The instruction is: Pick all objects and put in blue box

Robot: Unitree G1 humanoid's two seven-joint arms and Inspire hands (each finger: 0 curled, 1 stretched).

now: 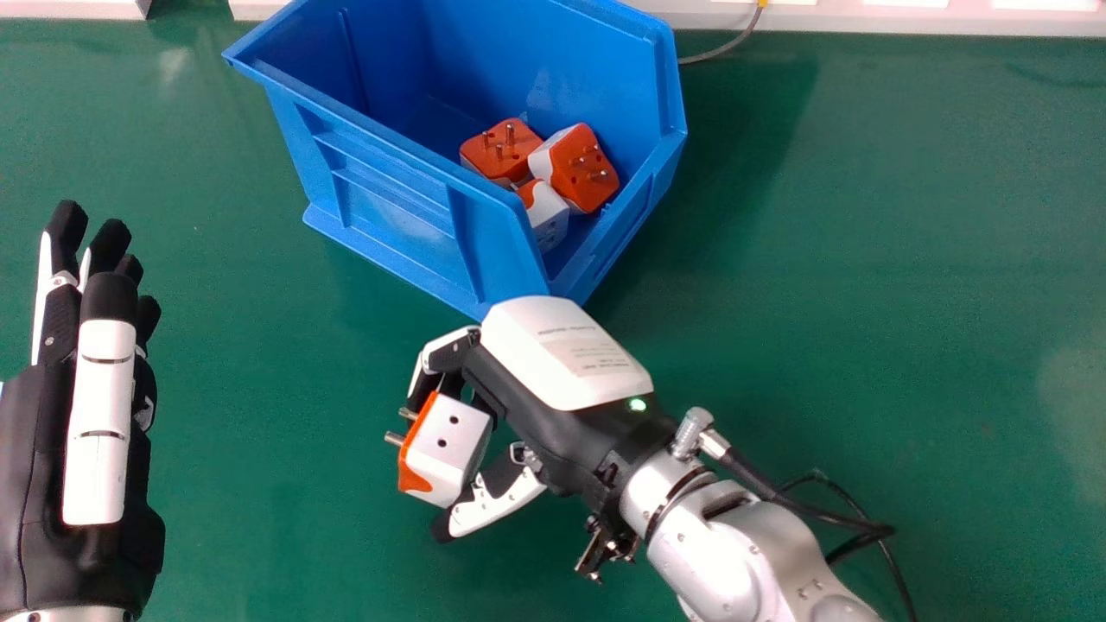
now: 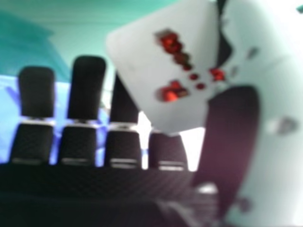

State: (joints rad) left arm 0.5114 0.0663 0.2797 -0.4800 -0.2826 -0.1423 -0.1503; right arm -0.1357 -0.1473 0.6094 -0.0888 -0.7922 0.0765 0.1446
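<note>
The left hand (image 1: 95,415) is extended, fingers straight; one plug adapter (image 1: 454,453) is pinched in the curled right hand (image 1: 566,354), yet to be boxed; three adapters (image 1: 577,168) are already held in the blue box (image 1: 389,186)

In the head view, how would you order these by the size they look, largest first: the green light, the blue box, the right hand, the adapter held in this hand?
1. Blue box
2. Right hand
3. Held adapter
4. Green light

The black right hand (image 1: 553,432) has a green light (image 1: 637,404) and white, seemingly lettered cover (image 1: 562,354).
</note>
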